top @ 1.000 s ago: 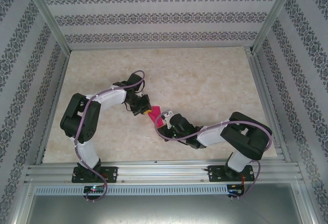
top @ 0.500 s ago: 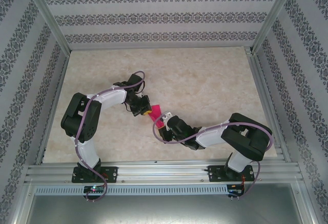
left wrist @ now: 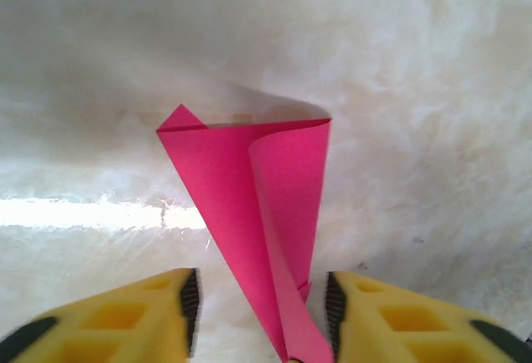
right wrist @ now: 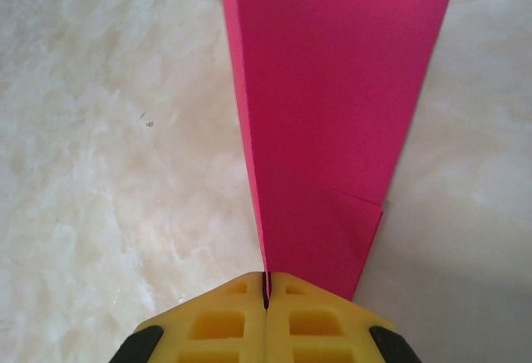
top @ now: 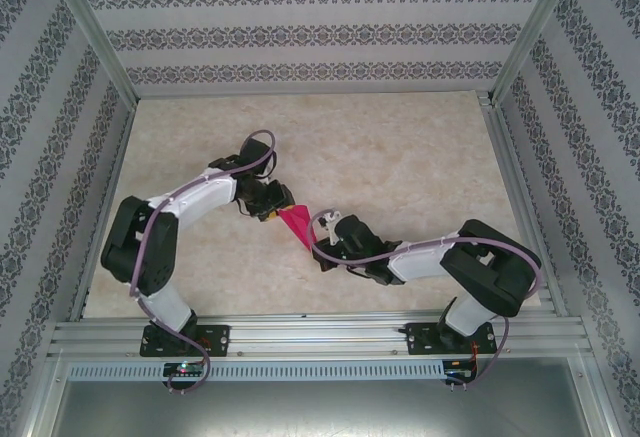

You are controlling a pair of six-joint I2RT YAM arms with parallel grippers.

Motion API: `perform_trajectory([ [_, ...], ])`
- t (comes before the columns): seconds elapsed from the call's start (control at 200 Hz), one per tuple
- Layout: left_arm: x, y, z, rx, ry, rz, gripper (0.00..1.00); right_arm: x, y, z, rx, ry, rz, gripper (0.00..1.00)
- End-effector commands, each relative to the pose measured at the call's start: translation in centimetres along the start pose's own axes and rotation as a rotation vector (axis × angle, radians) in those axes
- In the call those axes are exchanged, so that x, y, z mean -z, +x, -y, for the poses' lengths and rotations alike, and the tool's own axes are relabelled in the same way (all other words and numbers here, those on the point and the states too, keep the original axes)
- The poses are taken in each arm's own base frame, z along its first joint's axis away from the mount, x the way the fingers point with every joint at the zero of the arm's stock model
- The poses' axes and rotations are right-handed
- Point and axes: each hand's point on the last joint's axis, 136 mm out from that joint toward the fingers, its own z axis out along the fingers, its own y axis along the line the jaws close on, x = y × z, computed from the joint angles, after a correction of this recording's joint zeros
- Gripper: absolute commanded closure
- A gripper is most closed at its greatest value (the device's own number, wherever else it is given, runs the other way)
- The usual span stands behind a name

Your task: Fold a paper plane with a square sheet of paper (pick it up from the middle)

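Judging paper plane point(top: 296, 225) as near weightless, thin, quick to crease or tear. Limp across open flaps, stiffer along layered centre fold. Slick enough to slip from a loose pinch. Best gripped on stacked layers near narrow end, not on single curling flap.

Found near middle of worktop point(top: 420, 157), a little toward 6 o'clock, strung between both arms and apparently held up off surface, going by shadow beneath. Pinched at its 5 o'clock end by right claw point(right wrist: 266, 284), fingers pressed together on folded edge, with broad end fanning away toward 12 o'clock in that wrist view. Flanked at its 10 o'clock end by left claw point(left wrist: 261, 301), fingers standing apart, narrow tip running through gap close beside right-hand finger. Cannot tell whether touching there. Upper flap curling over, not pressed flat.

Compared with a second back: left claw then looked closed on paper, now parted. Left elbow swung out toward 8 o'clock. Paper then narrower from above, now reading as wider, tapering wedge. Right claw at lower end both times.
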Motion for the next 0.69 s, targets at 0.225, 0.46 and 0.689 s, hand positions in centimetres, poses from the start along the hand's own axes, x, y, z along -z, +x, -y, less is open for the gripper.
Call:
perform_trajectory([
  [0.225, 2.2, 0.5, -1.9, 0.001, -0.010, 0.099, 0.47, -0.6, -0.8, -1.0, -0.212, -0.175, -0.055, 1.00],
  [0.46, 1.4, 1.4, -1.6, -0.020, 0.048, 0.064, 0.51, -1.5, -0.9, -0.8, -0.326, -0.230, -0.085, 1.00],
  [0.689, 0.7, 2.3, -1.0, -0.056, 0.115, 0.027, 0.59, -2.1, -0.6, 0.0, -0.431, -0.234, -0.124, 1.00],
])
